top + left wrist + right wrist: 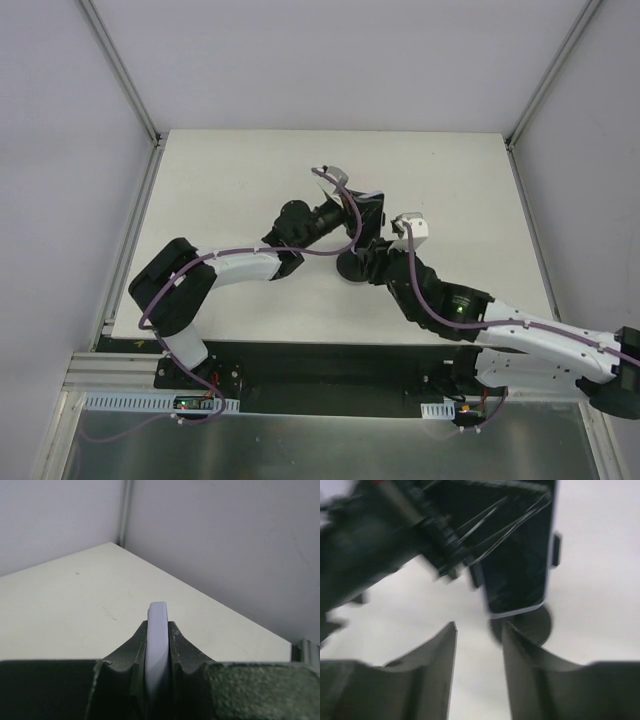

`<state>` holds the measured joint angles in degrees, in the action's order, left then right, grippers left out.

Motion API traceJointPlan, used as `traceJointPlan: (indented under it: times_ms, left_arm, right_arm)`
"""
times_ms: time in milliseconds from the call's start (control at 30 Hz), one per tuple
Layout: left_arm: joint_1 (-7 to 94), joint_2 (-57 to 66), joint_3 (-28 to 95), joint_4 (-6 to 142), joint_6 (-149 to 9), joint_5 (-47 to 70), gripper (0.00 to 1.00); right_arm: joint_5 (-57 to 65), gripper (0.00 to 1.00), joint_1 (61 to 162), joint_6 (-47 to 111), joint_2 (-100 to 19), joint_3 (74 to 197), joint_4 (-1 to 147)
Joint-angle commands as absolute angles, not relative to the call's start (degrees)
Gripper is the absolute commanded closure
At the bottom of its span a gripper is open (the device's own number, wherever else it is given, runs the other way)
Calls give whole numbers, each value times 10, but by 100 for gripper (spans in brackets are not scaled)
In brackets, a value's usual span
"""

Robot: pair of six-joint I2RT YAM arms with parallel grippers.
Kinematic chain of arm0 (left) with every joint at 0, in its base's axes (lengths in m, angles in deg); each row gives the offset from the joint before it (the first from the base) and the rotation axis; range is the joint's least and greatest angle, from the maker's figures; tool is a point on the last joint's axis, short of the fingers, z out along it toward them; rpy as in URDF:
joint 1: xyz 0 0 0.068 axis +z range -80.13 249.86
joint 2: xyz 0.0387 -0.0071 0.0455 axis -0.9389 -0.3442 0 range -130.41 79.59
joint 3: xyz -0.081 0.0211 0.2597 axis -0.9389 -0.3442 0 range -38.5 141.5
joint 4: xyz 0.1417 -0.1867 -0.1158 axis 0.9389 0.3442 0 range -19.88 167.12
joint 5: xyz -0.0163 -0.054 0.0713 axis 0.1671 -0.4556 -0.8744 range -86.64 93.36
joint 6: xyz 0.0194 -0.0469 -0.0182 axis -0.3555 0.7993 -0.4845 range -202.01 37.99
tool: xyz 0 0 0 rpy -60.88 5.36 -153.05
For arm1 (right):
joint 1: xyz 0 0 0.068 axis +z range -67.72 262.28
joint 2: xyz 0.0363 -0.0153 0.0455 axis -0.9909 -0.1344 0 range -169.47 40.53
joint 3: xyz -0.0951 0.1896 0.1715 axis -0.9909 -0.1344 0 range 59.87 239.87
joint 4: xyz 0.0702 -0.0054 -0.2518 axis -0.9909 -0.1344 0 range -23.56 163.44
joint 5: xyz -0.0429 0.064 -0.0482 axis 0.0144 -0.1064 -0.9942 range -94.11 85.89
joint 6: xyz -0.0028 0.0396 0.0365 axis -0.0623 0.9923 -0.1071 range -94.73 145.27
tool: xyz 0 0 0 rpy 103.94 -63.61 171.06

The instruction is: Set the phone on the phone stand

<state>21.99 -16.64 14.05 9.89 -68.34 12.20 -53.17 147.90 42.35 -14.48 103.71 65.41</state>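
The phone [520, 565], black with a thin pale rim, stands upright just above the round disc base of the phone stand [537, 625]. A small bracket shows at the phone's right edge; I cannot tell whether it grips the phone. My left gripper [159, 625] is shut on the phone's pale edge [157, 612]. In the top view the left gripper [356, 214] holds the phone [370, 207] over the stand's base [350, 270]. My right gripper [480, 626] is open, nothing between its fingers, just in front of the base; from above the right gripper [368, 250] sits beside it.
The pale table [230, 180] is walled by grey panels at the back and both sides. Both arms crowd its middle; the left arm's wrist [380, 535] fills the upper left of the right wrist view.
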Motion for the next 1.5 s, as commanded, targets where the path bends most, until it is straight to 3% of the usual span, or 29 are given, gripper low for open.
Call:
traceJointPlan:
  times_ms: [0,33,200,233,267,400,600,767,1000,1200,1333,1467]
  left_arm:
    - [278,-191,118,95,-748,64,100]
    - [279,-189,117,93,-750,70,100]
    - [291,-168,101,102,-732,143,100]
    - [293,-162,99,106,-727,170,100]
    - [295,-156,92,110,-723,181,100]
    - [305,-124,84,117,-703,246,100]
    - [338,-98,100,145,-653,400,100]
    - [362,-102,112,148,-632,510,100]
    - [378,-130,130,103,-597,621,100]
    - [383,-160,145,37,-535,665,100]
    - [384,-160,146,40,-536,668,100]
    - [385,-159,145,45,-542,667,100]
  right_arm:
    - [-368,47,1510,376,-77,1041,711]
    - [-361,34,1509,371,-57,1025,703]
    - [-343,11,1480,282,-12,1016,624]
    - [-251,9,1451,275,-18,1020,612]
    - [-173,9,1355,272,-27,1033,600]
    - [78,10,1171,267,-87,1036,609]
    - [305,9,1049,210,-144,1006,791]
    - [423,17,1027,221,-239,963,999]
    - [457,20,1046,198,-346,998,1110]
    - [448,21,1085,167,-394,1038,1098]
    - [442,33,1100,166,-402,1039,1104]
    - [429,36,1115,167,-403,1018,1121]
